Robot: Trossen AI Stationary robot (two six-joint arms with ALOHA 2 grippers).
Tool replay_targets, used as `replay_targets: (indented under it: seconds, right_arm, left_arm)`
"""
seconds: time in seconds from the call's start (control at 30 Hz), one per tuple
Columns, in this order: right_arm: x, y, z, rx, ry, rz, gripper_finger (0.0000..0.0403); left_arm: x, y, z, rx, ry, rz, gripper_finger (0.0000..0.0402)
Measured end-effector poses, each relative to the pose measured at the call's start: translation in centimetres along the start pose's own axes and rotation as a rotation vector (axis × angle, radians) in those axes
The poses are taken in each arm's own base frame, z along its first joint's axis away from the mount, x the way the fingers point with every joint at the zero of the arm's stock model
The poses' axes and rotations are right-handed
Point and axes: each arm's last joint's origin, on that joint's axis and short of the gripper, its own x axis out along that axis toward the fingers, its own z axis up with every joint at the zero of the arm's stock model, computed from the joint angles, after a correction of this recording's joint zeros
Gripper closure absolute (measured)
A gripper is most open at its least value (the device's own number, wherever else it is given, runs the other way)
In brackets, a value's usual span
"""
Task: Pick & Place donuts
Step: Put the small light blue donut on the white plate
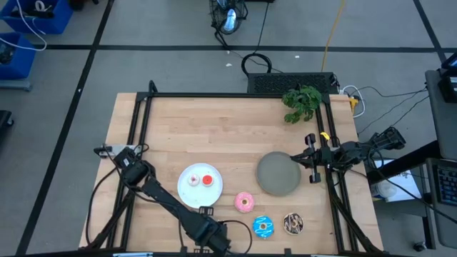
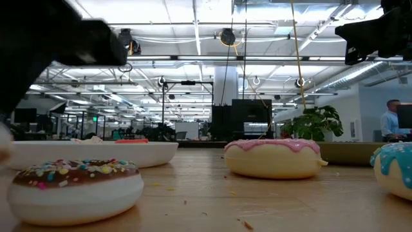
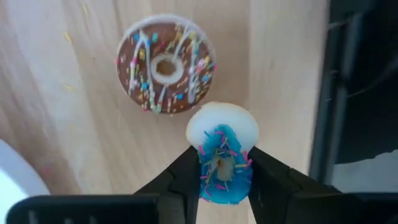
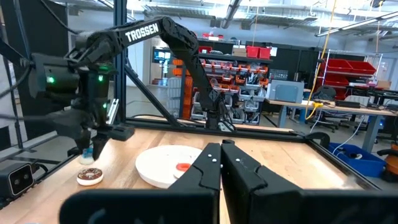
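My left gripper (image 1: 204, 236) is at the table's near edge, shut on the blue sprinkled donut (image 3: 222, 163). The dark brown drizzled donut (image 1: 293, 223) lies flat on the table just beyond it, and also shows under my left gripper in the right wrist view (image 4: 90, 176). The pink donut (image 1: 244, 202) lies flat between the two plates. The white plate (image 1: 187, 193) carries the tiny red-orange donut (image 1: 207, 180) and a second tiny pale one (image 1: 193, 178). My right gripper (image 1: 312, 160) is shut and waits at the grey plate's (image 1: 278, 173) right edge. My left gripper pinches the blue sprinkled donut between its two fingers (image 3: 181, 179), one on each side of the outer rim (image 3: 204, 169). The fingers come from above, pointing down. The donut stands on edge in the hold, with its white underside (image 3: 222, 121) turned outward. It sits just above the table (image 4: 87, 153).
A green plant (image 1: 301, 103) stands at the table's far right corner. A black frame (image 1: 235, 95) runs along the table's edges. Bare wood lies across the far half of the table (image 1: 207, 132). A person (image 2: 389, 122) stands far off in the room.
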Motion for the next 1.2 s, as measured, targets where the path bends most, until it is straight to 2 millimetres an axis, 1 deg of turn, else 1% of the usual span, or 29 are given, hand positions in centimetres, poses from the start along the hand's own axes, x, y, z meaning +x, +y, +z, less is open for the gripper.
replay_targets:
  seconds: [0.07, 0.2, 0.33, 0.47, 0.57, 0.67, 0.77, 0.9, 1.2]
  right_arm:
    - [0.0, 0.0, 0.0, 0.000, 0.000, 0.000, 0.0403]
    - [0.0, 0.0, 0.0, 0.000, 0.000, 0.001, 0.0403]
    - [0.0, 0.0, 0.0, 0.000, 0.000, 0.001, 0.0403]
    - [0.0, 0.0, 0.0, 0.004, 0.000, 0.001, 0.0403]
    - [0.0, 0.0, 0.0, 0.004, 0.000, 0.000, 0.0403]
    - [0.0, 0.0, 0.0, 0.002, 0.000, 0.001, 0.0403]
    - [0.0, 0.0, 0.0, 0.000, 0.000, 0.000, 0.0403]
    - [0.0, 0.0, 0.0, -0.008, 0.000, 0.000, 0.0403]
    - [0.0, 0.0, 0.1, -0.018, -0.014, -0.001, 0.0403]
  left_arm:
    - [-0.9, -0.2, 0.1, 0.001, -0.002, 0.004, 0.0288]
    - [-3.5, -0.5, 0.3, 0.001, -0.021, 0.041, 0.0288]
    - [-6.8, -0.7, 0.3, 0.003, -0.057, 0.079, 0.0288]
    - [-10.4, -1.0, 0.3, 0.004, -0.124, 0.059, 0.0288]
    - [-12.4, -0.7, 0.0, -0.004, -0.159, 0.033, 0.0288]
    - [-13.8, 0.0, -0.6, -0.043, -0.163, 0.023, 0.0288]
    - [-14.7, 0.3, -1.0, -0.063, -0.191, 0.052, 0.0288]
    - [-15.2, 0.4, -1.2, -0.061, -0.209, 0.066, 0.0288]
    - [-15.2, 0.6, -1.3, -0.090, -0.202, 0.080, 0.0288]
